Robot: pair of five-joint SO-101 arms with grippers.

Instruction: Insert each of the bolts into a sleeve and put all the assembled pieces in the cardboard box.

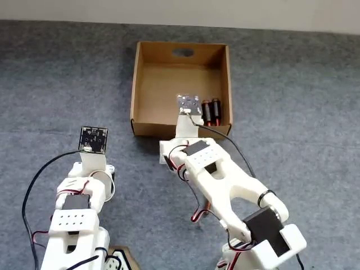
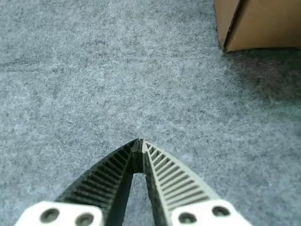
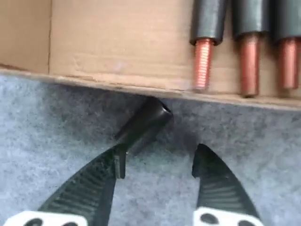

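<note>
Black sleeve (image 3: 143, 123) on bench (image 2: 94, 70) just outside cardboard box (image 3: 94, 66) wall, right fingers (image 3: 89, 188) spread beside it, left fingers (image 2: 164, 172) pressed together.

Your left arm (image 1: 73, 211) sits drawn back on its own side, elbow folded and wrist tipped downward. The left pincer (image 2: 140, 146) is closed, its two ribbed fingers (image 2: 164, 174) meeting at the tips. Your right arm (image 1: 225, 185) reaches farther forward on a diagonal, angling in toward the left arm's side, wrist also tipped downward. The right pincer (image 3: 161, 155) is spread, its two dark fingers (image 3: 94, 188) well apart with the tips held low
</note>
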